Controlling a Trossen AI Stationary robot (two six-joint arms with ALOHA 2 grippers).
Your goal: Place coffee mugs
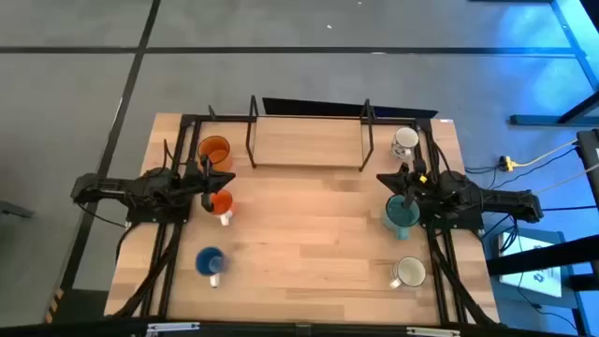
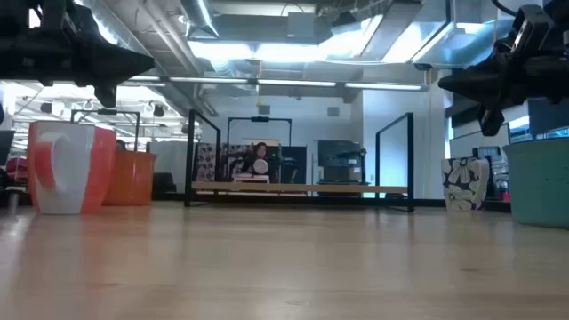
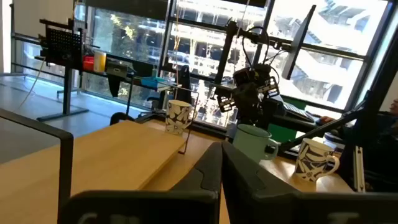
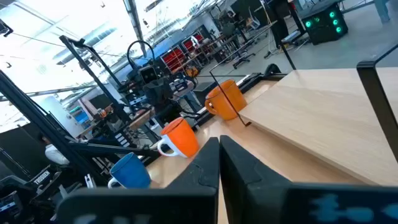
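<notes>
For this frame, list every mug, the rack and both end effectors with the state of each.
Large orange mug: upright on the table, beside the rack.
Small orange mug: upright, under the left end effector, not held.
Blue mug: upright, alone.
Teal mug: upright, under the right end effector, not held.
Patterned white mug: upright by the rack.
Cream mug: upright.
Rack: no mugs on it.

The teal mug [image 2: 540, 182] (low view) is cut off at the edge.
</notes>
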